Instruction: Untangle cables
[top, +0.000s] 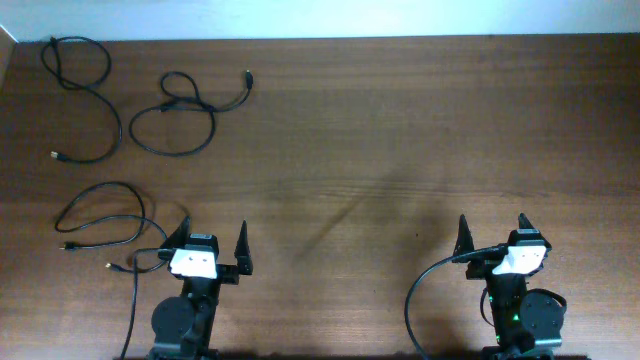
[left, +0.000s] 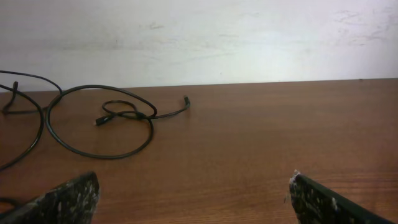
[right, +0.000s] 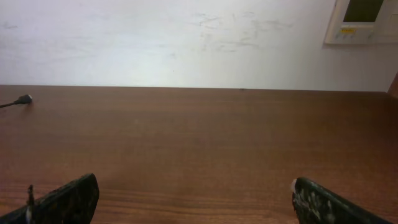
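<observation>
**Wood-grain table (top: 420, 130) with every cord spread over its left half**

Dark brown boards run back to a pale wall (left: 261, 37), and the right half of the surface lies bare in front of the right arm. Three thin black cables lie separately, none crossing another.

The far-left cable (top: 119, 128) sits in the back left corner, curling from the table's rear edge forward to a light-tipped plug. Just beside it to the right, the looped cable (top: 175, 154) forms one wide ring with a small knot-like twist at the top, and its plug end (left: 186, 99) points toward the table's middle. The near cable (top: 104, 185) lies well apart from both, at the front left, and its strands run just beside the left arm; whether they touch it cannot be told.

The left gripper (top: 212, 235) rests at the front edge with its jaws spread wide and nothing between them. The right gripper (top: 492, 225) sits at the front right, equally released and holding nothing. From the right wrist, only a plug tip (right: 23, 98) shows at the left margin, and a white wall panel (right: 364, 18) hangs at the upper right.
</observation>
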